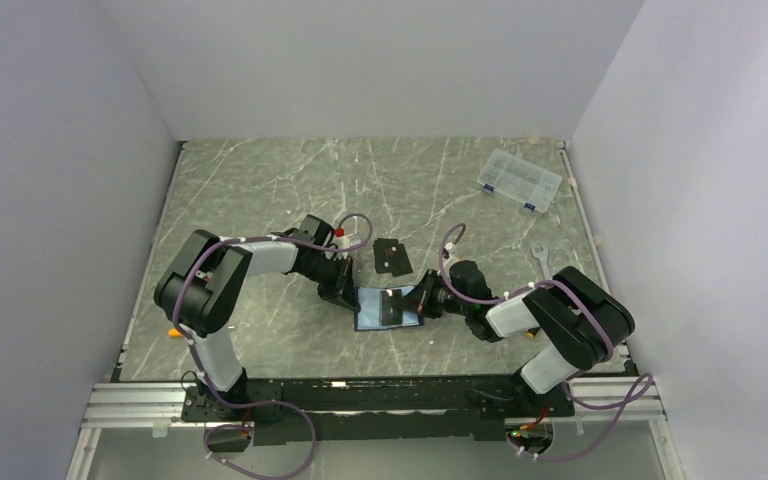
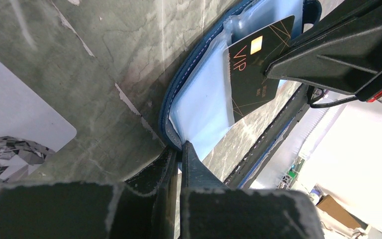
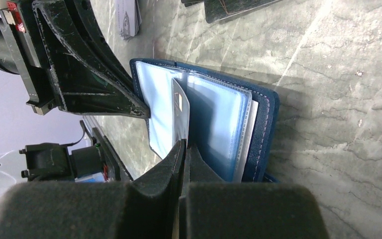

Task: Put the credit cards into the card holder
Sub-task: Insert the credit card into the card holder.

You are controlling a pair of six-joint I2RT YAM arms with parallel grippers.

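Observation:
The navy card holder lies open on the table, its pale blue sleeves facing up. My left gripper is shut on the holder's edge, one finger under the cover and one on the sleeve. My right gripper is shut on a black credit card with a gold chip and "VIP" lettering. One corner of the card sits in a clear sleeve. In the right wrist view this card shows edge-on, standing over the card holder, with the left gripper pinching the holder's edge.
A white card with a diamond print lies beside the holder. A flat black rectangle sits just behind it. A clear plastic box is at the back right, and a wrench lies near the right arm.

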